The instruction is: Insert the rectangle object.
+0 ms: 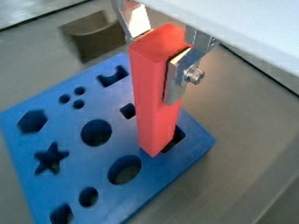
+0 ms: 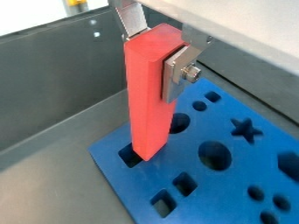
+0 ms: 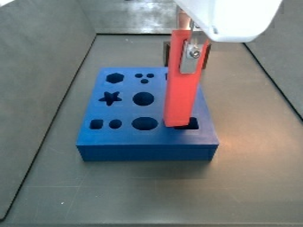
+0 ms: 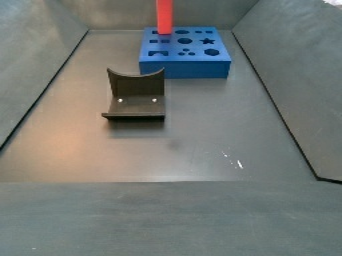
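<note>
The red-pink rectangle bar (image 1: 158,92) stands upright, and my gripper (image 1: 160,54) is shut on its upper end, silver fingers (image 1: 181,77) on two opposite sides. It shows in both wrist views (image 2: 149,96). The bar's lower end is above and partly beside the rectangular hole at a corner of the blue block (image 1: 70,166), which has several shaped holes. In a side view the bar (image 3: 182,80) ends above and a little left of the hole at the block's (image 3: 130,142) near right corner. In a side view from afar the bar (image 4: 164,15) rises above the block (image 4: 187,52); the gripper is out of frame there.
A dark grey curved holder (image 4: 134,96) stands on the grey floor in front of the block, and shows in a wrist view (image 1: 91,37). Grey tray walls (image 4: 40,80) slope up on both sides.
</note>
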Controlling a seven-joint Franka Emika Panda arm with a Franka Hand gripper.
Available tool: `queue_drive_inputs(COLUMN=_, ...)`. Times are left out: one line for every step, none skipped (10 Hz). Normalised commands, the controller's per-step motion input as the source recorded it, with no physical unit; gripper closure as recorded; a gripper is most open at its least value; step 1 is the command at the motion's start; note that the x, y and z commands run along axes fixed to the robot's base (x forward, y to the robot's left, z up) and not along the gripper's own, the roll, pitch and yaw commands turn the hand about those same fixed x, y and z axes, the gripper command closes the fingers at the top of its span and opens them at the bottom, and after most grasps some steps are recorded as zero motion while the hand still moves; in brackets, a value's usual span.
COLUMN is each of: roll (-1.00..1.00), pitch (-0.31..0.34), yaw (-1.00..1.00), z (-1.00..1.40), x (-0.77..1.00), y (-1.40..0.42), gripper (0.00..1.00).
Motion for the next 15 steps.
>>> queue_drive_inputs(roll=0.1, pitch=-0.001, yaw=-0.54, z=-0.26, x=0.61, y=-0.06, gripper=1.0)
queue_drive_inputs(roll=0.12, pitch=0.0, yaw=-0.43, z=-0.29, x=0.73, y=-0.07, gripper=1.0)
queue_drive_inputs(roll=0.24, pitch=0.071, yaw=-0.31, z=-0.13, x=0.53, y=-0.28, gripper=1.0)
queue_drive_inputs(roll=0.15, pitch=0.029, yaw=-0.19, z=-0.23, x=0.17, y=-0.19, gripper=1.0)
queue_drive_inputs(roll=0.22, pitch=-0.069, yaw=0.0, z=-0.28, x=-0.1, y=-0.09, gripper=1.0)
queue_drive_inputs(roll=0.12, pitch=-0.067, yaw=0.05, z=-0.33, x=-0.09, y=0.0, gripper=1.0)
queue_drive_inputs(roll=0.05, pitch=-0.09, yaw=0.0, z=-0.45, x=-0.11, y=0.0, gripper=1.0)
queue_drive_inputs(roll=0.02, pitch=-0.074, yaw=-0.01, z=-0.4, x=-0.13, y=0.0, gripper=1.0)
queue_drive_inputs(roll=0.0, pitch=-0.029, yaw=-0.06, z=-0.27, x=-0.07, y=0.0, gripper=1.0)
queue_drive_inputs(roll=0.0, pitch=0.0, yaw=-0.07, z=-0.16, x=-0.06, y=0.0, gripper=1.0)
queue_drive_inputs(roll=-0.01, pitch=0.0, yaw=-0.02, z=-0.11, x=0.0, y=0.0, gripper=1.0)
queue_drive_inputs(roll=0.03, pitch=0.0, yaw=0.0, z=-0.17, x=0.0, y=0.0, gripper=1.0)
queue_drive_inputs(roll=0.13, pitch=0.0, yaw=-0.03, z=-0.33, x=-0.01, y=0.0, gripper=1.0)
queue_drive_inputs(roll=0.13, pitch=0.0, yaw=-0.05, z=-0.4, x=0.0, y=0.0, gripper=1.0)
queue_drive_inputs(roll=0.04, pitch=0.0, yaw=-0.05, z=-0.22, x=0.0, y=0.0, gripper=1.0)
